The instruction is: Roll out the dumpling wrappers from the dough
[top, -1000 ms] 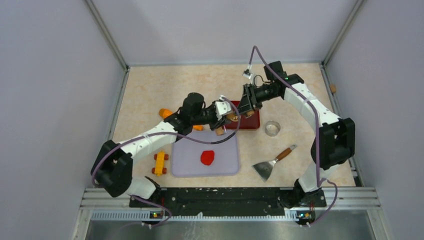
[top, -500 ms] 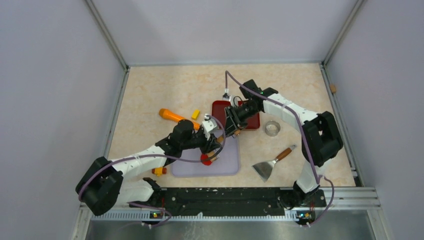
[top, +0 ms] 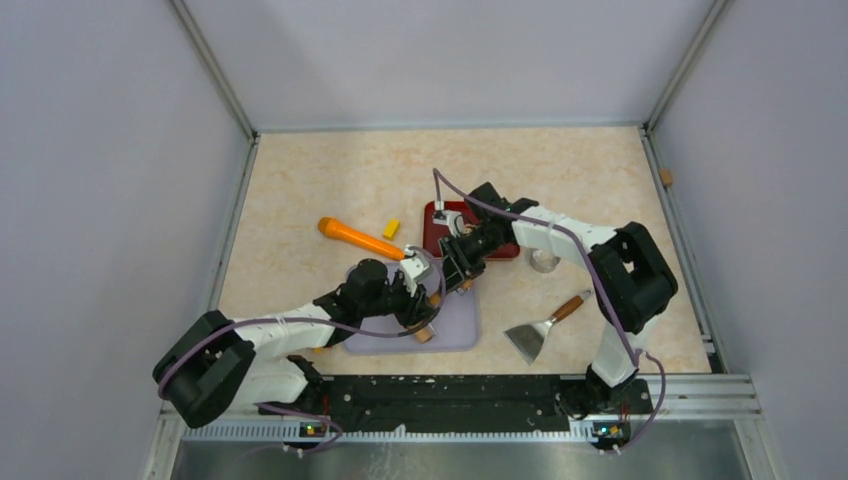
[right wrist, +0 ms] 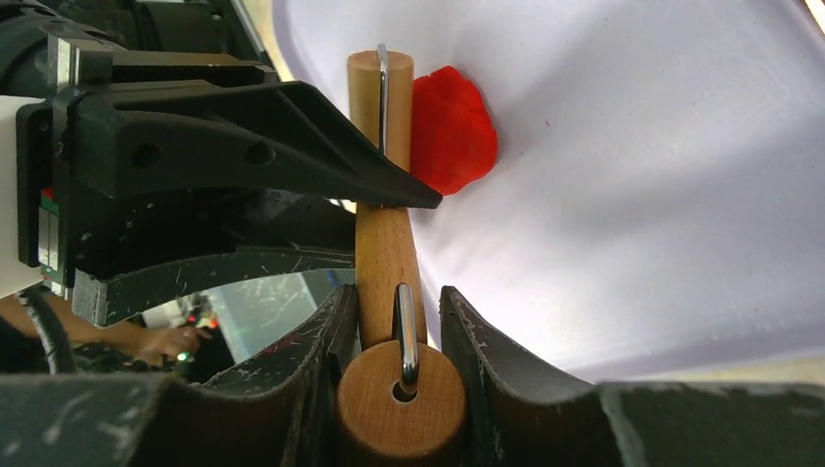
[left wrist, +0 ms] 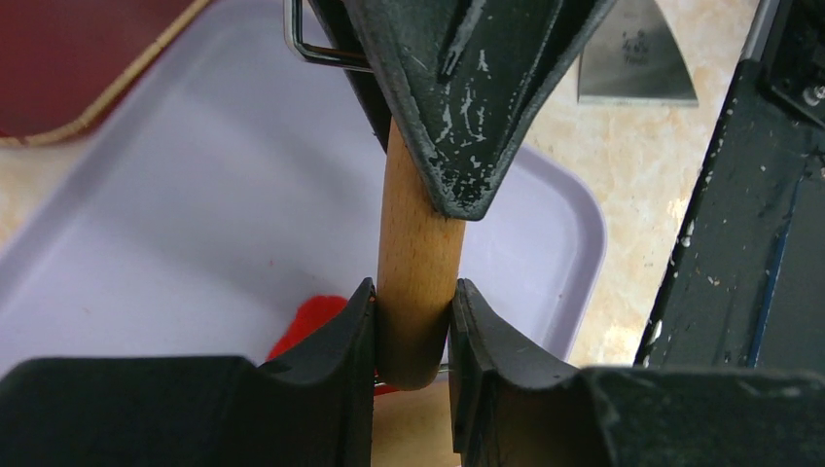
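Evidently early stage: the dough point(right wrist: 449, 126) lies on the lilac board point(right wrist: 632, 195) as an unflattened lump, just beside the rolling pin point(right wrist: 384, 233). The jaws of the left gripper point(left wrist: 413, 331) and right gripper point(right wrist: 399, 331) each clamp one pin end. No round wrapper is visible on the board; rolling is judged outstanding.

**What Lies Where**

The rolling pin point(right wrist: 384, 243) spans from the left claw point(top: 424, 322) to the right claw point(top: 460, 278), over the board point(top: 460, 322). The dough point(right wrist: 449, 126) lies on the board, touching the pin's end by the left claw. A dish point(top: 437, 220) sits behind the right claw. A ring point(top: 545, 260) and a scraper point(top: 540, 330) lie to that claw's right.
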